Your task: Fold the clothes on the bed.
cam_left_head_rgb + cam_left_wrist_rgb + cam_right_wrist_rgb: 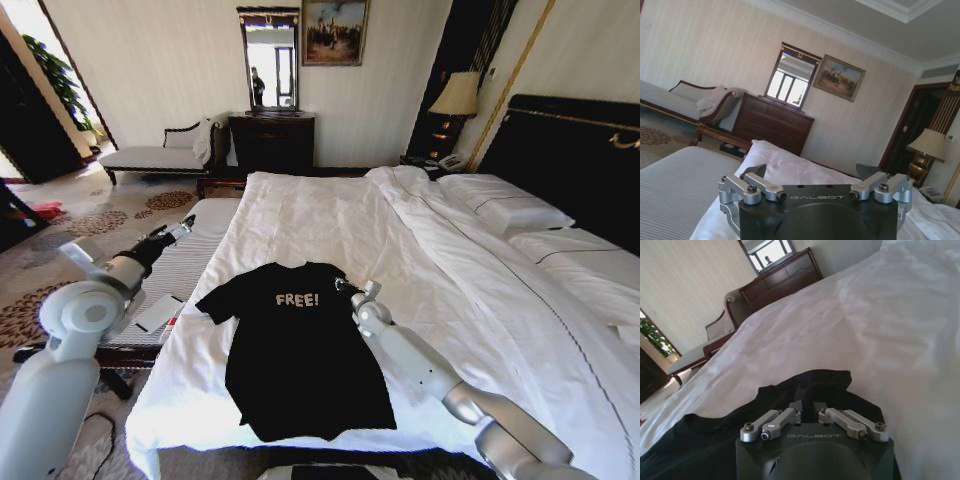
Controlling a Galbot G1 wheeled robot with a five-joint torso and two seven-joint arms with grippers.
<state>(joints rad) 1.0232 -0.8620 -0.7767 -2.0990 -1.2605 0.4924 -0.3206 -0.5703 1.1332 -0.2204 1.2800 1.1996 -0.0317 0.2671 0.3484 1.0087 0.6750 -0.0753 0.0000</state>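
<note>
- The right gripper [349,289] sits at the T-shirt's [300,350] sleeve on the robot's right side; in the right wrist view its fingers [807,416] are drawn close together with black cloth [805,385] bunched right at their tips, so it appears pinched shut on the sleeve edge
- The left gripper [183,226] is spread wide: in the left wrist view its two dark fingertips [757,170] stand well apart with nothing between them, touching nothing
- One T-shirt: black, short-sleeved, white "FREE!" lettering [297,299] on the chest, lying flat and face up on the bed [330,215] near its foot end, hem toward the robot, collar toward the dresser side
- One bed, with white duvet, and two white pillows [505,205] stacked toward the dark headboard [575,160]
- Two arms: the right arm [420,365] reaches forward low across the duvet, from the lower right corner up to the sleeve
- The left arm [85,310] is bent out to the robot's left, off the bed, its gripper hovering above a grey striped bench [185,265] beside the bed
- Behind the bed stand one dark dresser [272,140] with one mirror [269,60], one pale chaise [155,155] and one lamp [458,95]
</note>
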